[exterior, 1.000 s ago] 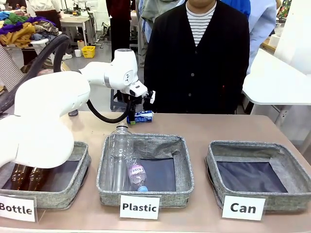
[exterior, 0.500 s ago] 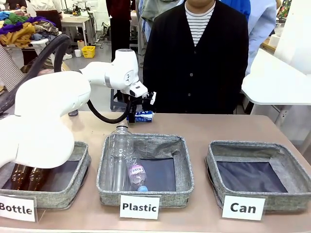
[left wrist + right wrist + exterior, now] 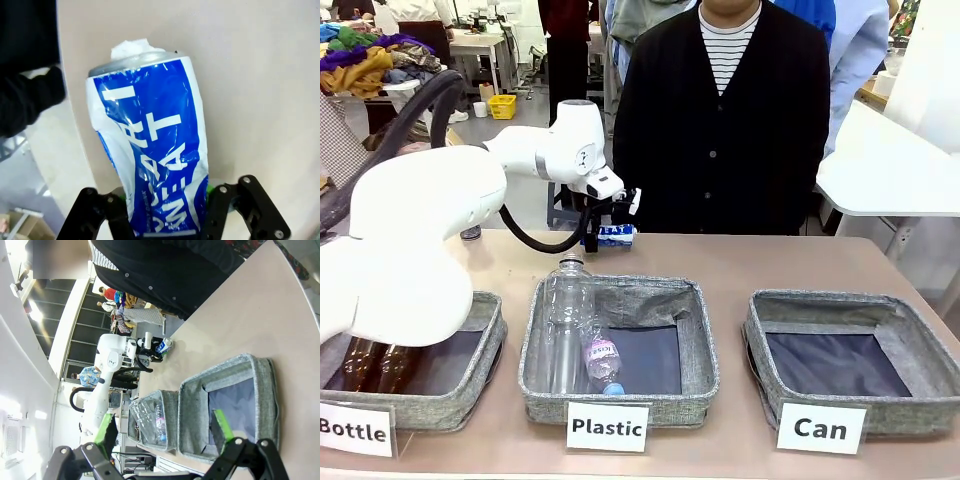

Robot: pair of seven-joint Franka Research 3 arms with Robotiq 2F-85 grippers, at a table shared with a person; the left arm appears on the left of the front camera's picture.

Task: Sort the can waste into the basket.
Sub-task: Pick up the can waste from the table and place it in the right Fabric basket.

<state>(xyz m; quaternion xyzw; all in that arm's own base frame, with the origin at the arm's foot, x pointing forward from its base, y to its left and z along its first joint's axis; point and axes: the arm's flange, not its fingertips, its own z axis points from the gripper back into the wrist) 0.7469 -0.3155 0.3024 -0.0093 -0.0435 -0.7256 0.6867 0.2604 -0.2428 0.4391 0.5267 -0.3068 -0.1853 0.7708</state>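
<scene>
Low in frame, the left gripper (image 3: 167,210) is pinching the dented blue can (image 3: 150,140) near its end; likely light, slick, crushable

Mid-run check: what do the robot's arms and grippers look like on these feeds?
The left arm is glossy white with rounded joints; a thick black cable loops beneath its wrist. The left gripper is black, with angular links and small silver screws. The right gripper is black too, with bright green pads on its jaws.
</scene>
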